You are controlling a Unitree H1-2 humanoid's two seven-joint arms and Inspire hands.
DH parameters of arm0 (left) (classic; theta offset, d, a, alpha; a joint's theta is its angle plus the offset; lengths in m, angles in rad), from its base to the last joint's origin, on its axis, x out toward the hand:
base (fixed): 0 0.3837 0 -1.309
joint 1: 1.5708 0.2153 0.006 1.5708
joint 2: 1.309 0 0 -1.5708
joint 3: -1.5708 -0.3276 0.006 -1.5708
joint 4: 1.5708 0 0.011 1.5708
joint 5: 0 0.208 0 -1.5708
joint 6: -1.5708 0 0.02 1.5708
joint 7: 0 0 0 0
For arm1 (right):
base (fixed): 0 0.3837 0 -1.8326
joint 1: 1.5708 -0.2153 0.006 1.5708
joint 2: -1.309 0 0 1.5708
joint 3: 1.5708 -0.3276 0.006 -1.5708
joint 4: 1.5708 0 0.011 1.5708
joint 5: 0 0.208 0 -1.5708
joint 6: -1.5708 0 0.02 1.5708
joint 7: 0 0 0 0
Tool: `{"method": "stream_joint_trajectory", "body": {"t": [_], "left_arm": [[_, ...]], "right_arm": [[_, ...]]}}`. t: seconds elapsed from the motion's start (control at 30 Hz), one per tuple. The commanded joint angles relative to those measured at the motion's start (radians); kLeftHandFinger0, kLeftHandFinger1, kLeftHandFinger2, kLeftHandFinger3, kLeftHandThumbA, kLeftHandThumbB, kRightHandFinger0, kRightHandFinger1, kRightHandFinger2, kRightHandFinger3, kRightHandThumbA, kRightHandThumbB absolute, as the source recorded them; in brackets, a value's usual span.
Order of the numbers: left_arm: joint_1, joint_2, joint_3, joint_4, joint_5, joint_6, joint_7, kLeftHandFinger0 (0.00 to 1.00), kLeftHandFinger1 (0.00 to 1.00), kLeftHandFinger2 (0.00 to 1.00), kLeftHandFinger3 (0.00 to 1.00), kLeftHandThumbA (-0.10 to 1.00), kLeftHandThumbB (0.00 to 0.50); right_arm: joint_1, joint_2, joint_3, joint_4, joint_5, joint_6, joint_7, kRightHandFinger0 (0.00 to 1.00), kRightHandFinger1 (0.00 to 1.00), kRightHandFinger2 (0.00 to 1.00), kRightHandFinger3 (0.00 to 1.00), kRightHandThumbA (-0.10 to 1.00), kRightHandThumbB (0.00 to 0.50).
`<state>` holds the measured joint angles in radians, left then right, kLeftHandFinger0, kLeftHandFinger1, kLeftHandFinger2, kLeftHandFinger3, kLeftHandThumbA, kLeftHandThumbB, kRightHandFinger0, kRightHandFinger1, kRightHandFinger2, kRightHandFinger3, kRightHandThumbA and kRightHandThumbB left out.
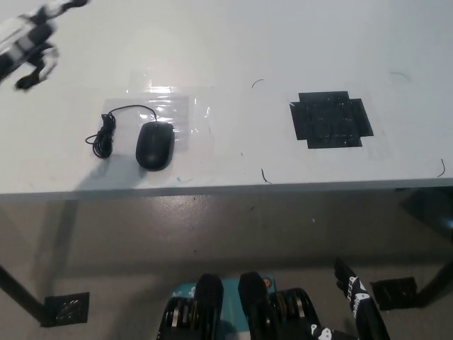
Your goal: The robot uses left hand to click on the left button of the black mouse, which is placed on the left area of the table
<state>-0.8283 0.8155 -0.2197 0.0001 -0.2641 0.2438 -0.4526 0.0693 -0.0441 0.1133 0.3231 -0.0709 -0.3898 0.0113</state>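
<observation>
A black mouse lies on the left part of the white table, with its coiled black cord to its left. It rests on a patch of clear tape. My white left hand shows blurred at the top left corner, above the table and well up and left of the mouse, not touching it. Its fingers are too smeared to read. My black right hand hangs low at the bottom right, under the table's front edge; only part of it shows.
A square of black tape marks the table's right half. The table's front edge runs across the middle of the view, with grey floor below. A small dark plate sits on the floor at lower left.
</observation>
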Motion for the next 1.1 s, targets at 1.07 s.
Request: {"method": "stream_joint_trajectory", "body": {"t": [1.07], "left_arm": [[-0.517, -0.192, -0.428, 0.785, 0.410, 0.172, -0.468, 0.00, 0.00, 0.35, 1.00, 1.00, 0.365]], "right_arm": [[-0.012, -0.054, -0.010, -0.049, -0.021, -0.079, 0.004, 1.00, 1.00, 1.00, 1.00, 1.00, 0.125]]}}
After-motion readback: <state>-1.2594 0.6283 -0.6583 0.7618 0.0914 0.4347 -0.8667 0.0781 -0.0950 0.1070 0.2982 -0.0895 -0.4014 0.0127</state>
